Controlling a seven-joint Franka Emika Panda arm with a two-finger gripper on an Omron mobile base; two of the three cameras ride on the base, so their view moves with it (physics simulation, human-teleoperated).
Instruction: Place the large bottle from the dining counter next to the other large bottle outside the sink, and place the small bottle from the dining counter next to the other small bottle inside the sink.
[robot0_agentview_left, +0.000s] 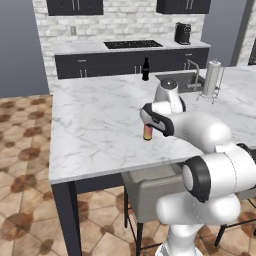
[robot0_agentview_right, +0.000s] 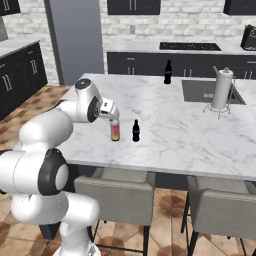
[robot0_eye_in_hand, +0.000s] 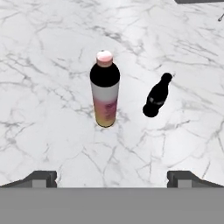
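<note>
The large bottle, pink-to-orange with a dark shoulder and pink cap, stands upright on the dining counter. My gripper hangs open just above it, fingertips wide apart and holding nothing. The arm partly hides this bottle in the left base view. A small dark bottle stands just to its right. The other large bottle, all dark, stands at the far edge beside the sink. The small bottle inside the sink is hidden.
A paper towel holder stands at the sink's right front. Grey-seated stools are tucked under the near edge. Open marble lies between the two near bottles and the sink. Dark cabinets with a cooktop line the back wall.
</note>
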